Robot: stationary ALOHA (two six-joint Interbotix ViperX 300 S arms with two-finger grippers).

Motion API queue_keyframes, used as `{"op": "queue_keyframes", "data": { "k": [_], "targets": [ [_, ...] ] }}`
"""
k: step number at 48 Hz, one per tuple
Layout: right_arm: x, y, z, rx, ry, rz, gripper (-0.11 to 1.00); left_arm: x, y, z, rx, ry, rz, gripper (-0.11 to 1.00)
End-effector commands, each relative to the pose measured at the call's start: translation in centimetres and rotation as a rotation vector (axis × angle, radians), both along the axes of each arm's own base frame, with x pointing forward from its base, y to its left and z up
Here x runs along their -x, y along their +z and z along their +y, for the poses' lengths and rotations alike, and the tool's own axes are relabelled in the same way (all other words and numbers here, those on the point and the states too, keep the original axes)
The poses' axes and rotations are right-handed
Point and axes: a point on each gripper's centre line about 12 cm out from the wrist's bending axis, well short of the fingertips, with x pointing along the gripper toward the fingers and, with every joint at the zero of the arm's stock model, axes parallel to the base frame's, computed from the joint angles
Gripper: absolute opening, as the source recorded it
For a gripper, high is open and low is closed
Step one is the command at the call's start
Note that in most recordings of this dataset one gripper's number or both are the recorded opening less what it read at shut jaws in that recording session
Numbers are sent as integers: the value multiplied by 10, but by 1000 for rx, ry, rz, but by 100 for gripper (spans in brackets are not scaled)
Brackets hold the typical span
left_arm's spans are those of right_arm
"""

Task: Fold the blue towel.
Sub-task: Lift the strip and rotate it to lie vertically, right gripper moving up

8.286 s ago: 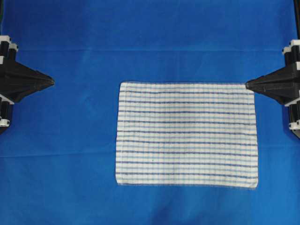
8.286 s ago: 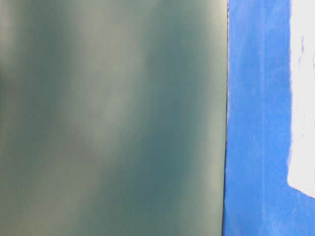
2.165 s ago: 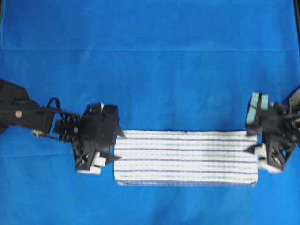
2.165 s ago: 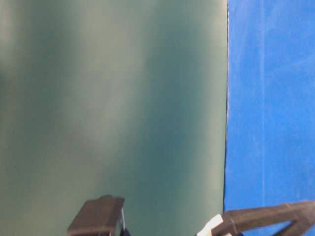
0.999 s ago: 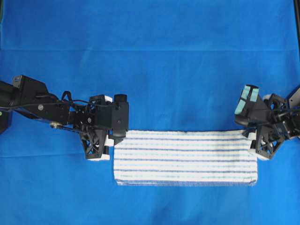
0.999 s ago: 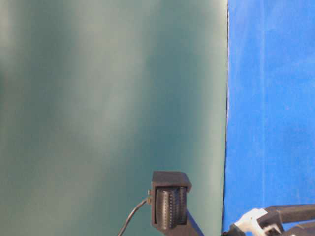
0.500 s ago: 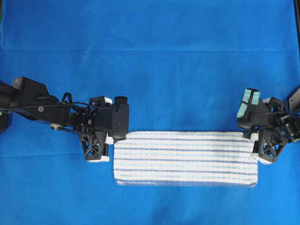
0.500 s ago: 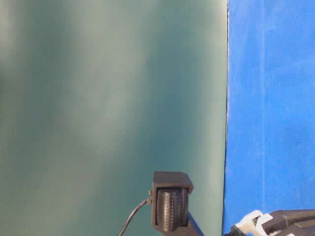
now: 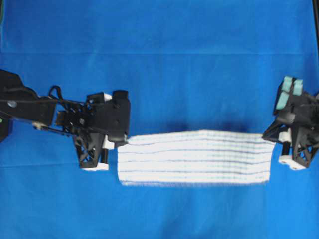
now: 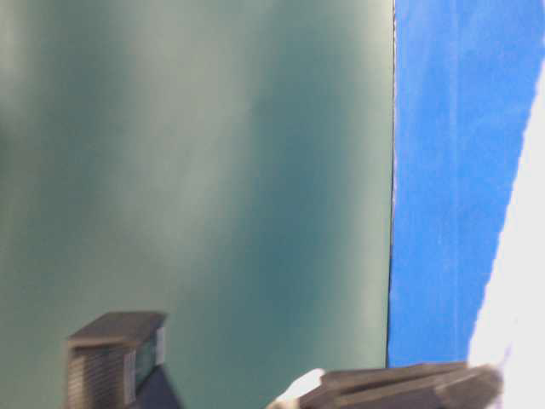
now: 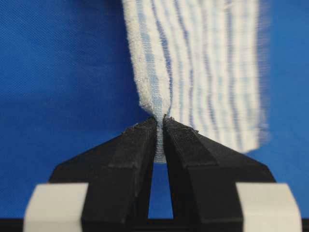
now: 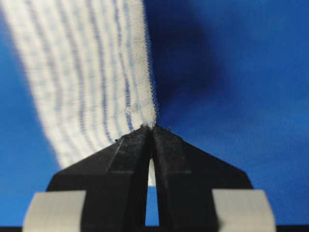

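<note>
Tools pinching both ends of the blue-striped white towel (image 9: 194,158) above the table.

Seen from overhead, the towel is a long folded strip stretched left to right across the solid-blue table (image 9: 164,59) cover, its upper edge raised and casting a dark shadow behind it. Left tool (image 11: 160,124) has its black fingers (image 11: 137,145) closed tight on the strip's upper left corner, cloth squeezed between the tips. Right tool (image 12: 149,128) is likewise clamped on the upper right corner, and the striped cloth runs away from it, blurred. At table level only a white edge of towel shows at the right border.
</note>
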Motion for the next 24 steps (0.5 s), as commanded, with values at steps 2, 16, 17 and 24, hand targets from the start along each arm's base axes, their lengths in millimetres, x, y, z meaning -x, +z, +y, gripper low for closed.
{"op": "queue_keyframes", "data": {
  "k": [2,16,17,24],
  "targets": [
    [-2,23,0,-10,5,-76,2,1,23,0,6,-4,-61,3],
    [-1,32,-13,50,-11,-129,2,-2,41,-10,23,-27,-161,3],
    [-2,32,-16,58,-21,-128,2,-3,41,-10,21,-28,-163,3],
    [-7,31,-49,137,-140,-107,2,-9,46,-13,29,-29,-200,3]
  ]
}}
